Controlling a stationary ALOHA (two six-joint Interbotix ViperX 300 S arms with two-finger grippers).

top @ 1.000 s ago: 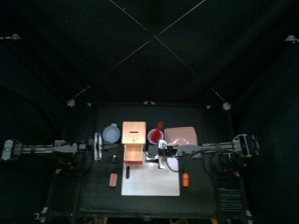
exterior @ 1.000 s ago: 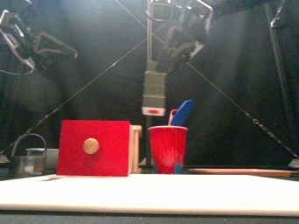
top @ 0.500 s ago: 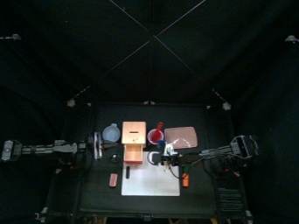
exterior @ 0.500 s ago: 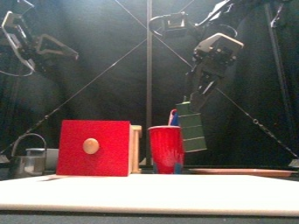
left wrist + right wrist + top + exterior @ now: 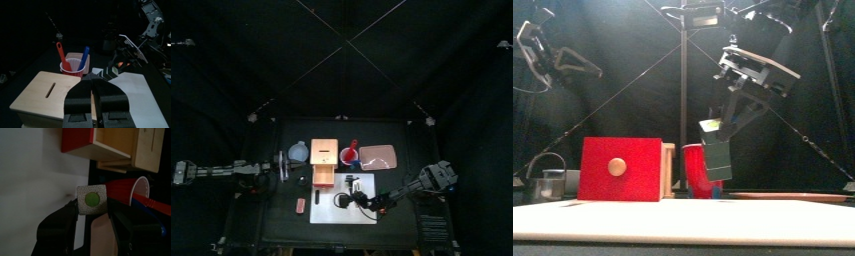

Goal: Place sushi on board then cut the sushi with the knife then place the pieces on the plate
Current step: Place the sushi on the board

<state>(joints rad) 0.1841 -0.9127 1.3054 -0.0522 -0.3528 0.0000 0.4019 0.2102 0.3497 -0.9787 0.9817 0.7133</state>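
Our left gripper (image 5: 93, 85) rests at the left, jaws pressed together. The sushi roll (image 5: 716, 160) hangs tilted above the white cutting board (image 5: 684, 222), pinched by our right gripper (image 5: 92, 204). We judge it light, stiff and apt to split, so best held across its flat sides.

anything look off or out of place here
Nothing is spilled or broken. Two things stand out: the sushi roll hangs tilted in the right tool above the white board, not yet laid down, and the red drawer seems pulled out of the wooden box.
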